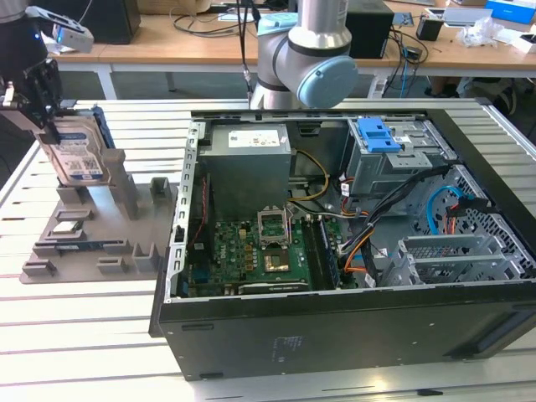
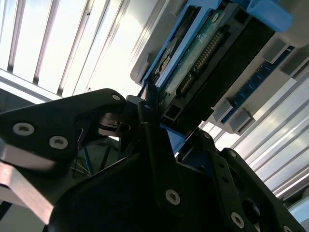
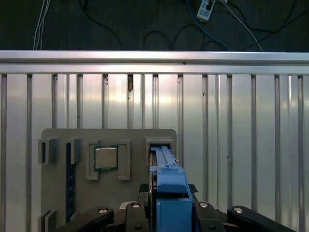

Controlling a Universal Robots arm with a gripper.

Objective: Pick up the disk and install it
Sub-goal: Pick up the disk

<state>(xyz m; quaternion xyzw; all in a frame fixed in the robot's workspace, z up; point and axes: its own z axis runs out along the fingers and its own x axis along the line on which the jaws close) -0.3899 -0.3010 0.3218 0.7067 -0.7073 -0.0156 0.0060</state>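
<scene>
Clamping the disk (image 1: 78, 153) by its top, the gripper (image 1: 47, 117) holds it upright (label outward) at the grey fixture (image 1: 126, 251) — standing likely keeps that edge reachable.

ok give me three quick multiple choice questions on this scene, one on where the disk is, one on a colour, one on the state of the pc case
1. Where is the disk?
A) in the blue-handled drive cage
B) on edge at the grey holder, on the exterior view's left of the computer case
C) flat on the wooden desk

2. What colour is the bracket round the disk?
A) red
B) blue
C) yellow

3. How is the computer case?
A) shut by a side panel
B) open, its inside showing
C) wrapped in plastic film

Answers:
1 B: the disk stands on edge at the grey holder, outside the case, with the hand shut on its top edge.
2 B: the bracket is plainly blue in the first wrist view.
3 B: the motherboard lies in plain sight.
</scene>
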